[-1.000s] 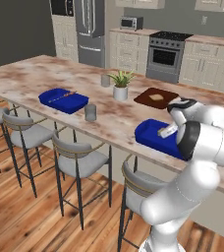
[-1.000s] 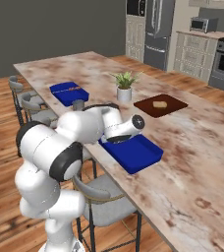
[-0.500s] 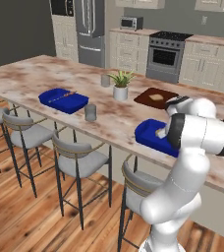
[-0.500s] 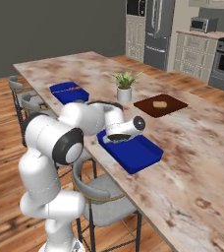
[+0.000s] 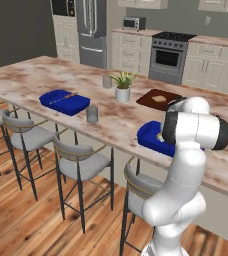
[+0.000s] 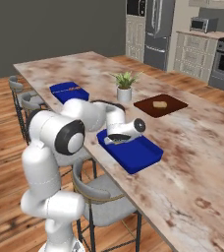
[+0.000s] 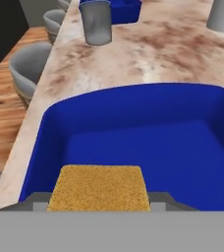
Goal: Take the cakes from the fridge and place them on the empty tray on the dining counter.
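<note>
- Claw (image 6: 118, 139) in the right base view hangs low over the far end of the blue tray (image 6: 138, 155) on the dining counter (image 6: 192, 147); from this side I can't tell what sits between its jaws.
- Left base view: the robot's own elbow covers the hand. That tray (image 5: 148, 136) lies at about 4 o'clock from the potted plant (image 5: 122, 86), with a second blue tray (image 5: 63, 101) well off at 9 o'clock and the fridge (image 5: 92, 31) far back at 11 o'clock.
- Hand view: the tan cake (image 7: 99, 188) sits between the finger tips at 6 o'clock, jaws closed on its sides, over the tray floor. A grey cup (image 7: 96, 21) stands at 11 o'clock.
- Handling, as I judge it: light, soft and crumbly, so hold it gently by its flat sides and release low.
</note>
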